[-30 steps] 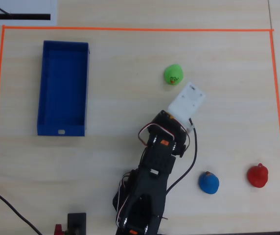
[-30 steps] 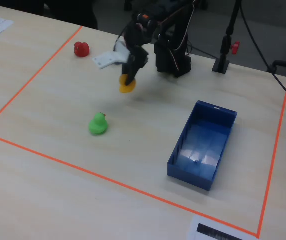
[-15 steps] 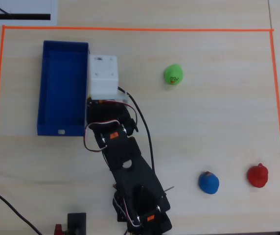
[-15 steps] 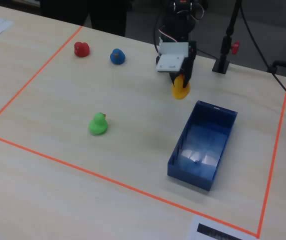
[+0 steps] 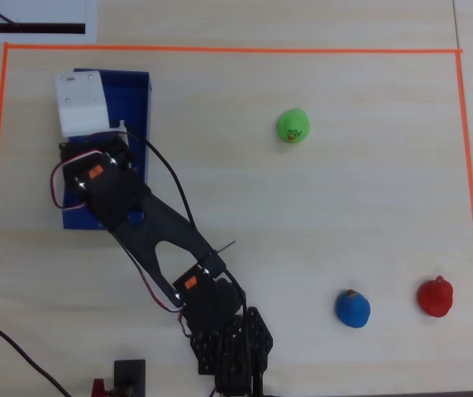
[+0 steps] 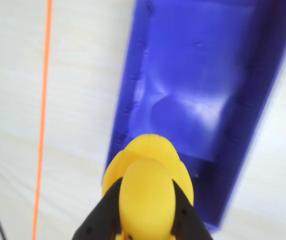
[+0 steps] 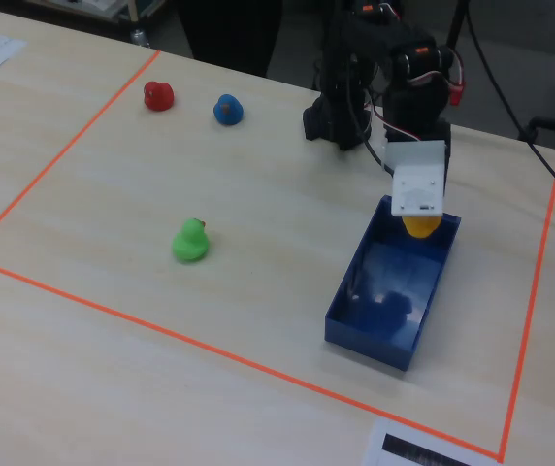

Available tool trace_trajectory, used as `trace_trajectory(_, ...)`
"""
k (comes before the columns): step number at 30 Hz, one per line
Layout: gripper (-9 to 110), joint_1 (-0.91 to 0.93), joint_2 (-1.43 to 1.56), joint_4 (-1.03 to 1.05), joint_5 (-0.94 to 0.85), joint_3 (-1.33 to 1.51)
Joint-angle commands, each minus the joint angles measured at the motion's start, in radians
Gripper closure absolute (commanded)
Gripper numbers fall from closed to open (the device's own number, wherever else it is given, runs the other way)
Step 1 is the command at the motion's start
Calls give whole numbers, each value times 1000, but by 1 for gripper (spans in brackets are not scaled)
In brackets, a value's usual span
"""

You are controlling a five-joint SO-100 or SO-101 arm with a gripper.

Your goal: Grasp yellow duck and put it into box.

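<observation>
Yellow duck (image 6: 148, 187) between black gripper (image 6: 145, 220) fingers, over dark blue box (image 7: 391, 291). Green duck (image 7: 191, 241) left of box in fixed view; blue duck (image 7: 227, 110) and red duck (image 7: 158, 95) far left. Orange tape (image 7: 210, 349) borders pale wood-grain table (image 7: 93, 194).

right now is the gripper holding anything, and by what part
Yes: the gripper holds the yellow duck by its two sides, above the box.

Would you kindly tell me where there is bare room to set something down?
Bare table lies between the green duck and the blue duck. Crowded: the box, where the pincer holds the yellow duck.
</observation>
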Motion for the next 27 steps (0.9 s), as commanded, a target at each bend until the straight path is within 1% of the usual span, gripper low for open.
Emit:
trace_trajectory(1,92,-32,-104,61,29,-193)
trace_trajectory(5,84,-37,-164,92,31,-235)
trace_trajectory(9,81,-15,-202,109,18,-285)
trace_trajectory(13,80,12,-218,109,5,-318)
trace_trajectory(15,82,26,-212,109,2,-324)
trace_trajectory(16,84,34,-199,109,-6,-324)
trace_trajectory(19,101,74,-123,103,-35,-324)
trace_trajectory(21,101,121,-35,97,-49,-310)
trace_trajectory(24,101,219,163,25,-87,-149)
trace_trajectory(27,101,345,433,-163,-149,238)
